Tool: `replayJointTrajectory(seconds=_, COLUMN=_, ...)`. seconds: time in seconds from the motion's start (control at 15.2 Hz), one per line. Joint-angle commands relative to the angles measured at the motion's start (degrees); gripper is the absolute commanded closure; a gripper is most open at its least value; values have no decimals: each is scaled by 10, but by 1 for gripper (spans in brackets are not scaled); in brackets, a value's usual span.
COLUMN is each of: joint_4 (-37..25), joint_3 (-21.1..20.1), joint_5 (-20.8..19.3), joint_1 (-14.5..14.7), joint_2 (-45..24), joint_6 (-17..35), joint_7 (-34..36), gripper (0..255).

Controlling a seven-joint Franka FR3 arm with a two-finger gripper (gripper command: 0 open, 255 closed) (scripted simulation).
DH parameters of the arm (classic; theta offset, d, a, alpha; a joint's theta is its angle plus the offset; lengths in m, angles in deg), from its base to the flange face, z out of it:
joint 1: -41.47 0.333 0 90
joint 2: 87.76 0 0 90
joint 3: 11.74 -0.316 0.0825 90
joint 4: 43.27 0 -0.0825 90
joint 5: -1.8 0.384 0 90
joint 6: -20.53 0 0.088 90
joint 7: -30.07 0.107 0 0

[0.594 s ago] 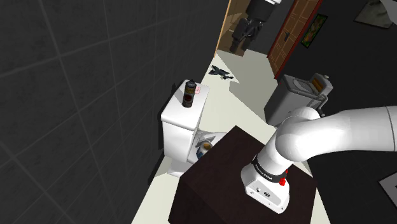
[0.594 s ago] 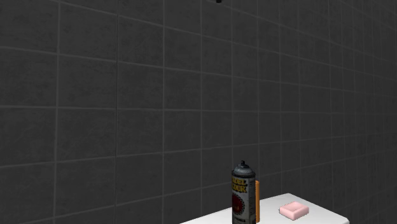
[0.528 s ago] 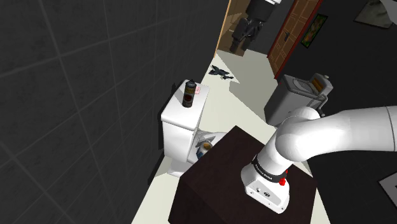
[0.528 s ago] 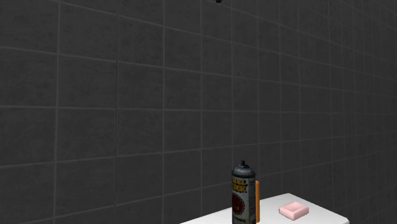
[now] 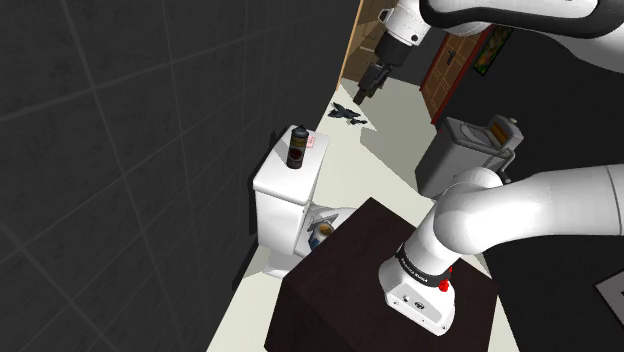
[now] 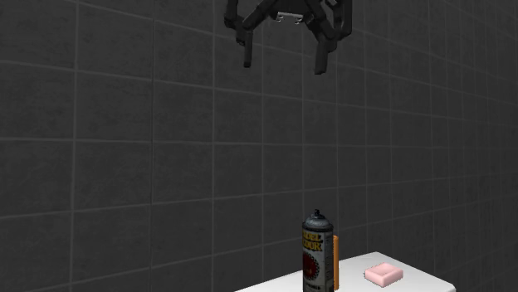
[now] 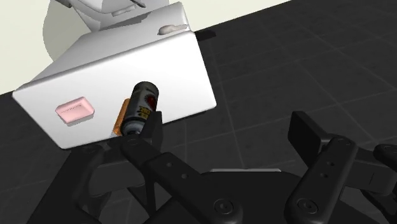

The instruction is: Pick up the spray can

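The two black fingers [image 6: 320,51] of the gripper [image 6: 283,53] are held spread wide apart, and nothing is clasped between them. The spray can [image 6: 318,253] is seen as a dark cylinder with a grey domed top and a label in red and pale lettering. An orange strip [image 6: 335,261] is set against its side. The can is stood upright on the white toilet tank lid [image 7: 172,70], near a pink soap bar [image 6: 383,273]. The label is shown side-on in the second exterior view. In the wrist view the can is looked down on, and the lid's whole outline is given. The toilet [image 5: 285,195] and the dark stand [image 5: 340,270] are shown in the shoulder view. In the second exterior view the can is placed almost at 6 o'clock from the fingers, well below them. In the shoulder view it is placed between 7 and 8 o'clock, well apart.
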Motion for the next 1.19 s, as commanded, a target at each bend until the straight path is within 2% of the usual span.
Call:
replayJointTrajectory(seconds=0.0, joint_4=25, joint_3=24, joint_5=-8, joint_1=6, joint_2=-14, joint_6=50, joint_7=-38, gripper=0)
replayJointTrajectory(seconds=0.4, joint_4=60, joint_3=109, joint_5=-17, joint_1=34, joint_2=-90, joint_6=193, joint_7=-161, gripper=0)
replayJointTrajectory(seconds=0.66, joint_4=58, joint_3=178, joint_5=3, joint_1=74, joint_2=-166, joint_6=285, joint_7=-256, gripper=0)
replayJointTrajectory(seconds=0.92, joint_4=36, joint_3=263, joint_5=65, joint_1=145, joint_2=-256, joint_6=365, joint_7=-377, gripper=0)
replayJointTrajectory(seconds=1.12, joint_4=5, joint_3=343, joint_5=162, joint_1=225, joint_2=-334, joint_6=408, joint_7=-500, gripper=0)
